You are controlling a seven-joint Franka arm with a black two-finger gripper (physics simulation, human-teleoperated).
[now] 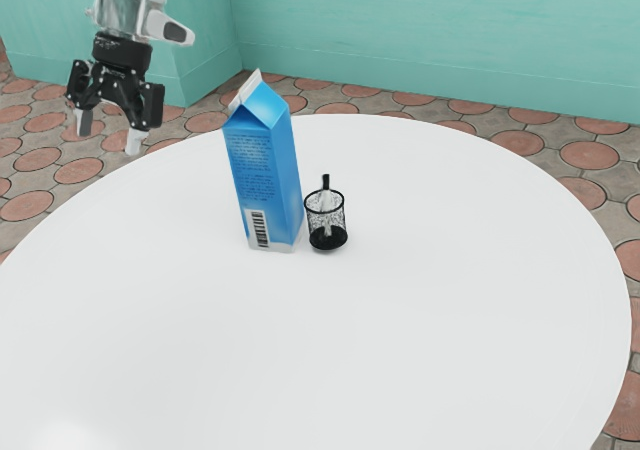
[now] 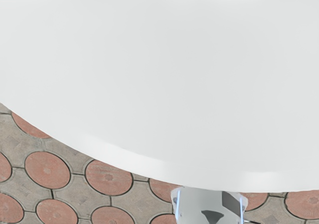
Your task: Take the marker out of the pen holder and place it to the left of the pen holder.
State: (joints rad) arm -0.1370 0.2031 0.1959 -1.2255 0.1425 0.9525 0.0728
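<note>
My gripper [image 1: 109, 138] hangs at the exterior view's upper left, near the table's edge, its two fingers apart with nothing between them. The pen holder [image 1: 343, 220], a small black mesh cup, stands upright on the white table [image 1: 400, 350]. Inside it leans the marker [image 1: 325, 196], its black end sticking up above the rim and its pale body seen through the mesh. A wide space separates the gripper from both.
A tall blue carton [image 1: 268, 170] stands close beside the pen holder, on the side facing my gripper. In the wrist view the curved edge of the table [image 2: 129, 157] borders the tiled floor [image 2: 47, 169], with part of the robot's base [image 2: 207, 204] below.
</note>
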